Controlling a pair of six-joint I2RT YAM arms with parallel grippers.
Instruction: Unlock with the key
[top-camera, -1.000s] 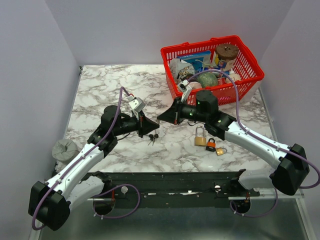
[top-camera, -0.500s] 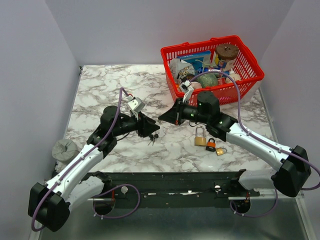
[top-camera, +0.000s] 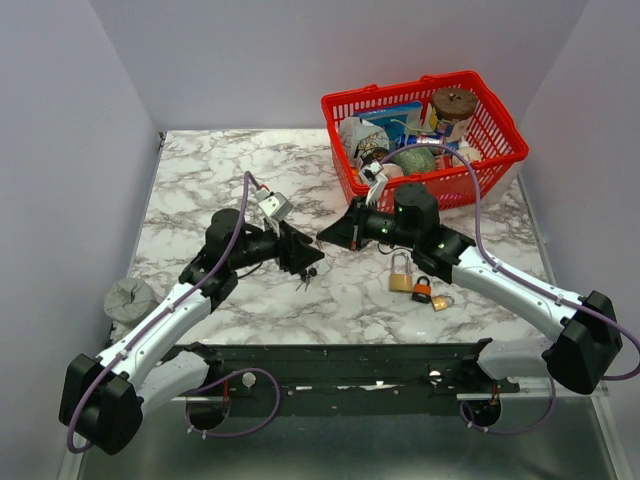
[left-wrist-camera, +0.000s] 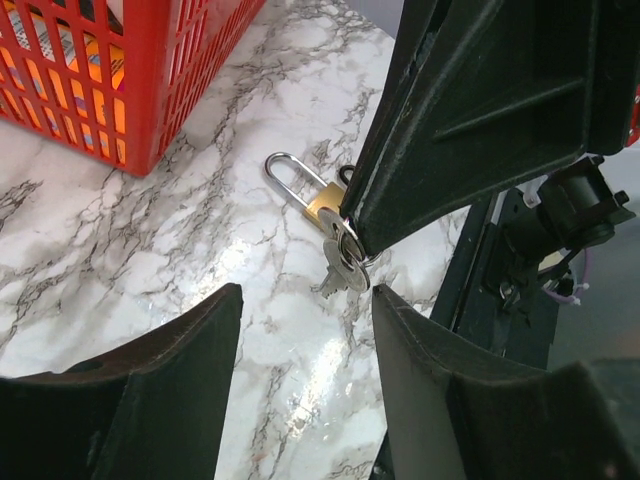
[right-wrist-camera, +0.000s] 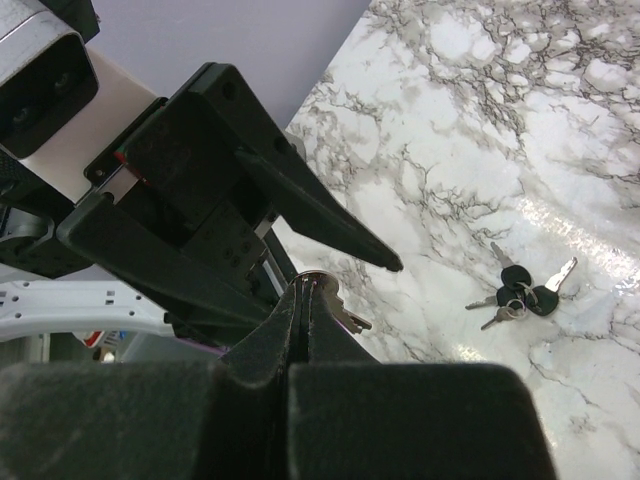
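On the white marble-patterned table (top-camera: 200, 170), the long-shackled brass padlock (top-camera: 400, 273) lay apart, apparently locked.
The right gripper (right-wrist-camera: 305, 295) pinched small silver keys (left-wrist-camera: 346, 258); the left gripper (left-wrist-camera: 306, 292) gaped.

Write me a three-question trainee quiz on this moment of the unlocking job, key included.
1. True or false: the left gripper stands open.
2. What is the right gripper shut on? A) a silver key B) a padlock C) nothing
3. Fill in: the black-headed key bunch lies loose on the ____.
Key: 1 true; 2 A; 3 marble table.
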